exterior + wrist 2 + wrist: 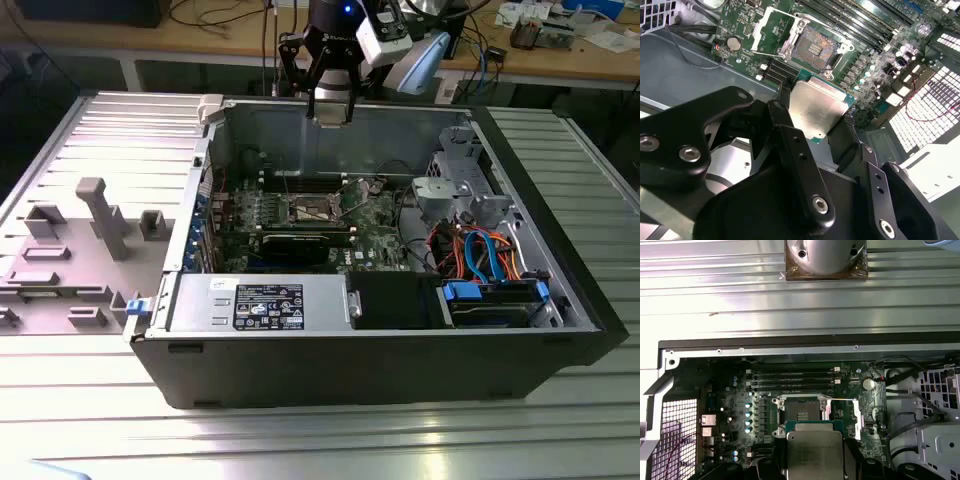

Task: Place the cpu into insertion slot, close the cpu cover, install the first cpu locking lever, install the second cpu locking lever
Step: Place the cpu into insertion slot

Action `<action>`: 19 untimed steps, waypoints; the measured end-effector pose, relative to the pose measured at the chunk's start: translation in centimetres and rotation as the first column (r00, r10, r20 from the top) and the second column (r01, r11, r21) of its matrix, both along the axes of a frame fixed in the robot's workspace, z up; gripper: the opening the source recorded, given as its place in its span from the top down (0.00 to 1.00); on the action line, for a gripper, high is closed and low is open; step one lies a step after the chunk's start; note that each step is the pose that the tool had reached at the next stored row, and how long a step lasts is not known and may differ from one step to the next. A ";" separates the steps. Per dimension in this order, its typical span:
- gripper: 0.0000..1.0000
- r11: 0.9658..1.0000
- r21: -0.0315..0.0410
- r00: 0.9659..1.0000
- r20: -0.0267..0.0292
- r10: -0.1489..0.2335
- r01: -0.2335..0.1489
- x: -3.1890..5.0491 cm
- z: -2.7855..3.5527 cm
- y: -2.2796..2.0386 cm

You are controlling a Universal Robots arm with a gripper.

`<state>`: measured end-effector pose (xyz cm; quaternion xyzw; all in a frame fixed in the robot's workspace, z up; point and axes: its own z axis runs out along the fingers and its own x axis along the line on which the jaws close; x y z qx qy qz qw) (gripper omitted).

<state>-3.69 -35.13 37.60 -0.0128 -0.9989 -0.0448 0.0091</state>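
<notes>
Fingers [792, 147] of the gripper [816, 120] are clamped on the cpu [817, 102] by its edges, above the case [380, 370]. Beyond the fingertips the insertion slot [812, 47] lies bare, with the cpu cover [759, 31] raised beside it. Placement is the step in hand. Seating will likely demand square alignment over the slot, then a gentle descent.

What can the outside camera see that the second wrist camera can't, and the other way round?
The exterior view takes in the whole computer case, the grey blocks beside it on the exterior view's left, and the blue cables inside. The second wrist view gives the close look: the cpu held in the gripper, and a round coin battery. Both show the green board with the open insertion slot.
</notes>
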 end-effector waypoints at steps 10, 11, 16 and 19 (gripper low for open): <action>0.45 1.000 0.000 1.000 0.000 0.000 0.000 0.00 0.00 0.00; 0.45 1.000 0.000 1.000 0.000 0.000 0.000 0.00 0.00 0.00; 0.45 1.000 0.000 1.000 0.000 -0.008 0.008 -0.17 0.00 0.00; 0.45 1.000 0.000 1.000 0.000 -0.019 0.019 -0.17 0.00 0.00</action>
